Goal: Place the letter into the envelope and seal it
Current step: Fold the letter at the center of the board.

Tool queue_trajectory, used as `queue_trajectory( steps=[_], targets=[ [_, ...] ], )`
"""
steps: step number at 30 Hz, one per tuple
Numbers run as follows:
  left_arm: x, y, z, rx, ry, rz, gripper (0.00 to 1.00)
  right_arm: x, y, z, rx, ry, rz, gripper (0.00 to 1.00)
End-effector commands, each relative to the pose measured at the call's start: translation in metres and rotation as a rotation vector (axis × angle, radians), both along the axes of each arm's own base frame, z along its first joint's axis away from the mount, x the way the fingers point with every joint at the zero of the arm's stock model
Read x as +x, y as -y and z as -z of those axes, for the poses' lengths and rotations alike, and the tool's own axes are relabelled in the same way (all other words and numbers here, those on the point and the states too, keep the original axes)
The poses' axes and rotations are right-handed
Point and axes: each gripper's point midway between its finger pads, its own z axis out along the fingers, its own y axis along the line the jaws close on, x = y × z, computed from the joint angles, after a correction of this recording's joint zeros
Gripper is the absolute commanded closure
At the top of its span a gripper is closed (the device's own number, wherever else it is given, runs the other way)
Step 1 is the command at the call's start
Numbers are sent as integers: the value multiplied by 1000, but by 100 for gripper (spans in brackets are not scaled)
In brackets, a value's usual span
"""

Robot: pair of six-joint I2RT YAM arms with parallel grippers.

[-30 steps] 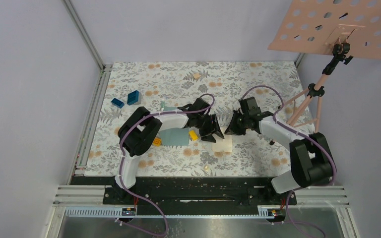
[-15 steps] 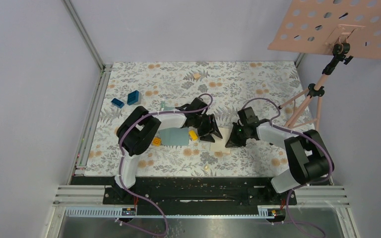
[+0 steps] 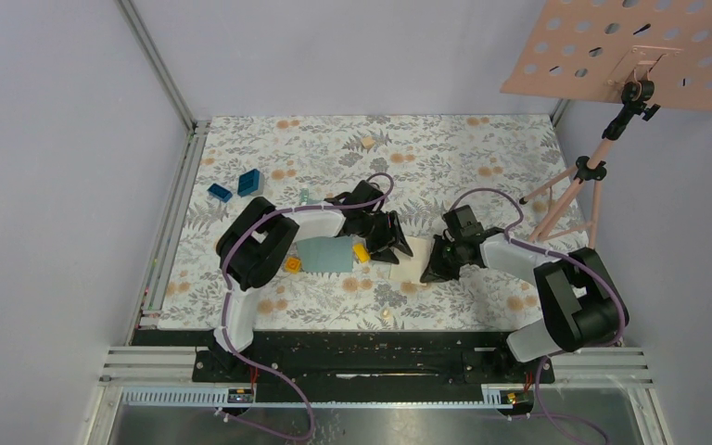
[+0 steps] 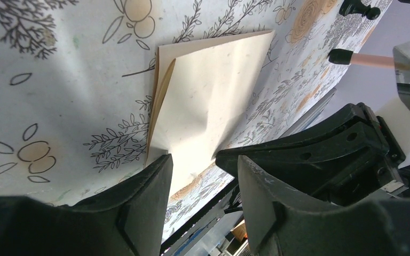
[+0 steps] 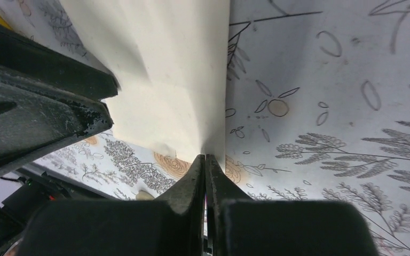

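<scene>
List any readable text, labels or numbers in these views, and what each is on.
No readable text, number or sign in any view.
letter: the visible face is blank.
envelope: no print visible.
blue blocks and pink perforated board: no markings visible; any fine print would be too small to read from the top view.

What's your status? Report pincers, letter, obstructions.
Left pincer open over letter. Right pincer shut on letter's edge. Envelope flat alongside, letter not in. Yellow block between them.

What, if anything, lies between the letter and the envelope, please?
A small yellow block sits by the envelope's edge nearest the letter, and the left gripper stands between them too.
</scene>
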Motion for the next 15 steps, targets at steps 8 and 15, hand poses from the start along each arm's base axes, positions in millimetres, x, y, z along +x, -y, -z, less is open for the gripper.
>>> queue_trajectory(
  steps=[8,15],
  targets=[
    [-6,-7,6,10,-3,6,50,58,8,-11,-143,97,-3,94],
    [-10,-8,7,6,-10,23,50,58,1,-6,-71,95,39,42]
  ],
)
